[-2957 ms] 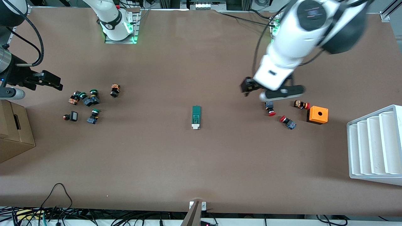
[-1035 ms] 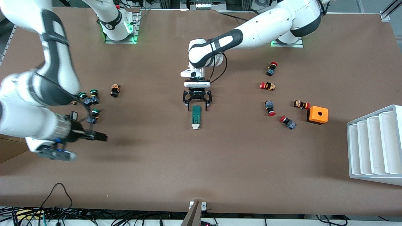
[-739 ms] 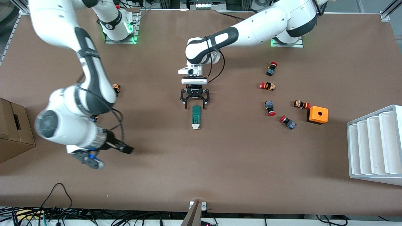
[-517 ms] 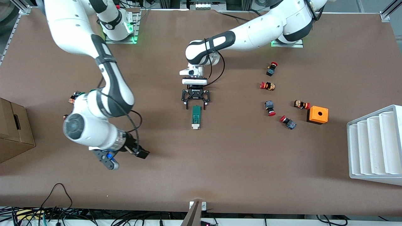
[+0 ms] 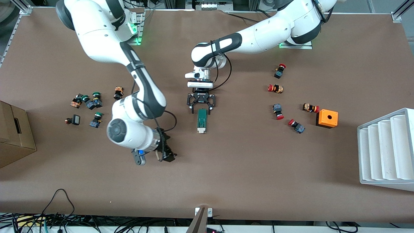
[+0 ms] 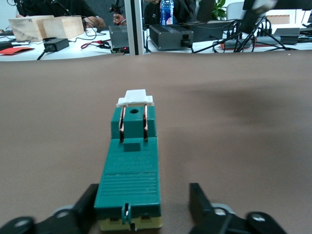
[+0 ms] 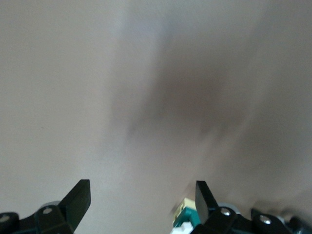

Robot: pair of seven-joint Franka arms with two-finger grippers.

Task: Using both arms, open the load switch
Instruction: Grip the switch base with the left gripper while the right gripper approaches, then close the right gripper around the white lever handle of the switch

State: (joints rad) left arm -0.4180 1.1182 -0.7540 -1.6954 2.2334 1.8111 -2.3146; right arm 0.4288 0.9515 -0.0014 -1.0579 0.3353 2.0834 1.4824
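The load switch point(image 5: 202, 120) lies flat near the middle of the table, a dark-green block with its white end piece nearer the front camera. My left gripper point(image 5: 201, 110) is low over the switch's other end, open, a finger on each side. In the left wrist view the switch point(image 6: 130, 170) touches one finger point(image 6: 87, 204), while a gap separates it from the other finger point(image 6: 200, 204). My right gripper point(image 5: 168, 156) hangs open over bare table, toward the right arm's end from the switch. In the right wrist view it point(image 7: 141, 195) holds nothing, and a corner of the switch point(image 7: 184, 215) shows.
Several green-capped push buttons point(image 5: 90, 103) lie toward the right arm's end. Red-capped buttons point(image 5: 278, 111) and an orange box with a hole point(image 5: 327, 118) lie toward the left arm's end. A white slotted rack point(image 5: 386, 149) and a cardboard box point(image 5: 13, 136) stand at the table's ends.
My right arm has swung in from its end of the table toward the switch. My left gripper stayed at the switch's end and its fingers have drawn closer together.
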